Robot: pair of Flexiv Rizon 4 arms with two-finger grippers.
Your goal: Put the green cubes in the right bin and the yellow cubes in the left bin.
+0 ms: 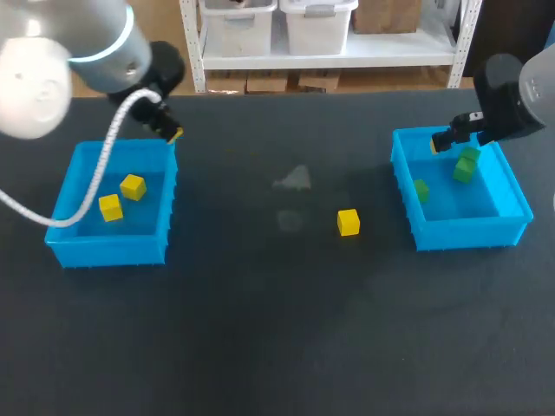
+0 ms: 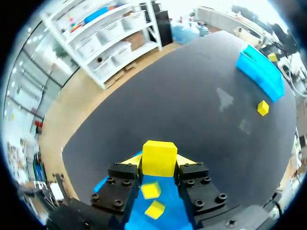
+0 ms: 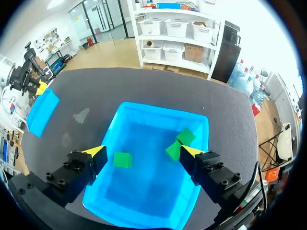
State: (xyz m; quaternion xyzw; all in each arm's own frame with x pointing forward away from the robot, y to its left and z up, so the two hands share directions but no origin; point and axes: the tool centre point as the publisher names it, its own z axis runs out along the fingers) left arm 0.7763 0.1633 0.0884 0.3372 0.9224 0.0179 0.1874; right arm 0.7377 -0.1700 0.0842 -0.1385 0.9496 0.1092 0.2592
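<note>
Left gripper (image 2: 159,164) holds yellow cube (image 2: 159,155), seemingly over bin (image 1: 113,248).

Dark table (image 1: 260,347) & what's sitting on it.
Left bin (image 1: 108,251) is resting mid-left of frame, right bin (image 1: 468,234) mid-right; yellow cube (image 1: 348,222) is lying btwn them, nearer the right bin, w/ pale smudges (image 1: 295,179) showing just upper left of it.

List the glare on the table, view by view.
Head view: two pale patches, likely glare, on the table left of the loose yellow cube. Left wrist view: the same patches ahead of the held yellow cube. Right wrist view: patches near the left bin; the right bin floor shines.
</note>
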